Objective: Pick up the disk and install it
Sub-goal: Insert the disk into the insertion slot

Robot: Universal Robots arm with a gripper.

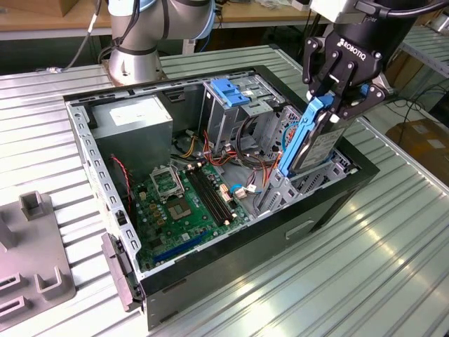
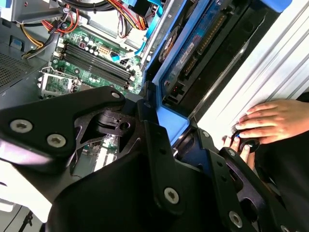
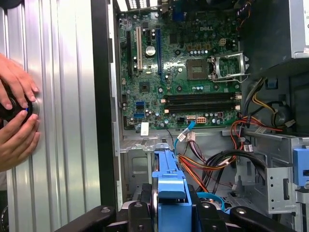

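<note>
The gripper [image 1: 328,105] has its black jaws clamped on the blue plastic rail of the flat, rectangular grey-metal disk [image 1: 321,149], which stands tilted with its lower end inside the open black case [image 1: 210,265].

Grey-metal disk [image 1: 324,149] in glossy blue plastic rail [image 1: 297,140], shiny ribbed metal table [image 1: 393,246], matt black case [image 1: 231,270]

Arm [image 1: 151,28]: base stands near the worktop's [image 1: 393,239] far edge.
Wrist [image 1: 365,28]: aimed downward, slightly tilted.
Hand [image 1: 333,105]: clamped on the upper end of the disk [image 1: 319,144].
</note>
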